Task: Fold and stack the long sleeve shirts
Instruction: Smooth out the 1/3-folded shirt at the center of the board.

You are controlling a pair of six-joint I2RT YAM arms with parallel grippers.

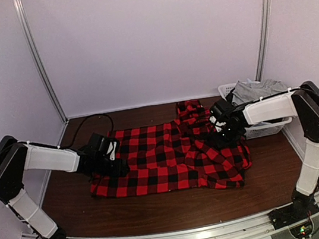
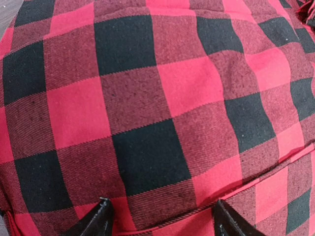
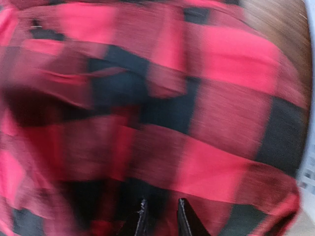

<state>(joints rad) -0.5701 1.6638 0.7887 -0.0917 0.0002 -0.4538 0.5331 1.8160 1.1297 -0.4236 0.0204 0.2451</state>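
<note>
Flannel in red-and-black check fills both wrist views: the shirt lies on the brown table, mostly flat under the left gripper and heaped in soft ridges under the right gripper.

The left one hangs low over the cloth with its jaws wide apart and nothing between them. A stitched hem or seam runs just ahead of its tips. The right one's fingers stand close together with only a slim gap. That view is smeared, so I cannot tell whether any cloth is pinched there.

The step in hand looks like spreading, the folding proper not yet begun: the side beneath the right tool is rumpled, with a sleeve or the collar bunched beyond it. Next, that heap likely needs a firm pinch on one layer and a pull outward, while the left tool pins or grips its own edge.

The weave is twilled, matte and limp, and it would drape and drag. A white mesh basket holding grey cloth sits just outside the right tool.
</note>
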